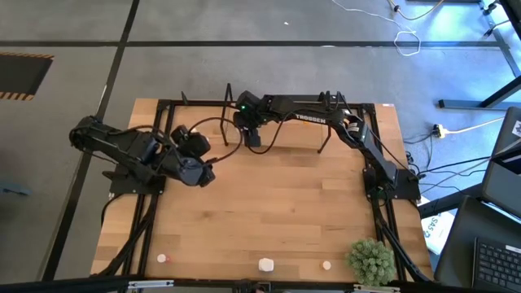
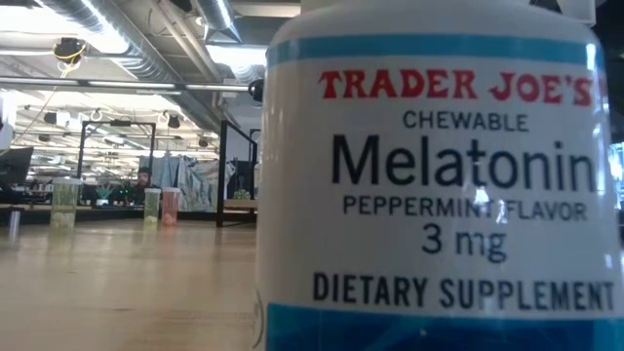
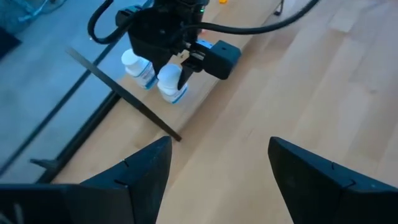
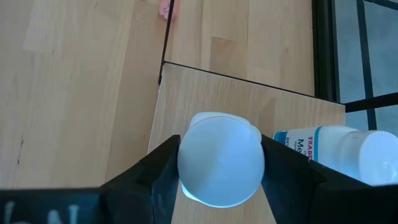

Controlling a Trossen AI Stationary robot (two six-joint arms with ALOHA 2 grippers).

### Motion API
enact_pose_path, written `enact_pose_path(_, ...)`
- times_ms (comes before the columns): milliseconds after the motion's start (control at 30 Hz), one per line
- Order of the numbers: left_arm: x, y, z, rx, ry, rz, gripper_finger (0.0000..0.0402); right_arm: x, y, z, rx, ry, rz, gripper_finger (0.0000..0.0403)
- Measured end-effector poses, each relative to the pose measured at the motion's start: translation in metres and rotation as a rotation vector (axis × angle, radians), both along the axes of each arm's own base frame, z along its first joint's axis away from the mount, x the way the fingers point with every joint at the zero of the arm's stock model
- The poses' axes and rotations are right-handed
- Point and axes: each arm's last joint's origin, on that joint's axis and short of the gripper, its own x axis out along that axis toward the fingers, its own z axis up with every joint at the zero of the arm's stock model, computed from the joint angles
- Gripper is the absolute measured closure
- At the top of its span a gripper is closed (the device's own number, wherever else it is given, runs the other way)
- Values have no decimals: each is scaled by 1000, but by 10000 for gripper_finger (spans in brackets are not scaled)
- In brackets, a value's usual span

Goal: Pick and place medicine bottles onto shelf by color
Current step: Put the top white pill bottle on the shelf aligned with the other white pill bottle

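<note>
- Wooden tabletop [image 1: 269,212] fills the middle of your high view, grey floor around it, a green bushy plant [image 1: 371,260] at the lower right corner.
- Your right gripper [image 4: 221,171] sits top centre in the high view, over the shelf [image 4: 249,102] at the table's far edge.
- Its fingers [image 4: 155,171] press both sides of a white bottle [image 4: 221,162], closed partway onto its round cap; the bottle fills the gap between them.
- Just beside it, a second white bottle [image 4: 348,149] with a blue band stands on the shelf base.
- Your left gripper [image 3: 217,174] hangs at the left of the high view, spread wide and holding nothing, with both white bottles ahead of it.
- Along the bottom edge of the high view you have three more bottles: a pink one [image 1: 162,258] at left, a chunky white one [image 1: 266,264] in the centre, a small pale one [image 1: 326,264] right of it.
- That chunky white bottle crowds the right side of your low view.
</note>
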Motion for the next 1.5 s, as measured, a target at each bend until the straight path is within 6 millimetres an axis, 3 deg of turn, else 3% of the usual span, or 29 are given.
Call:
enact_pose_path(767,1,0,0,22,21,-25,139,-1,-4,0,10,-4,-3,208)
enact_pose_path(1033,1,0,0,22,20,-25,139,-5,-13,0,118,-39,24,208)
enact_pose_path(1500,1,0,0,22,21,-25,139,-3,-14,1,110,-63,30,164)
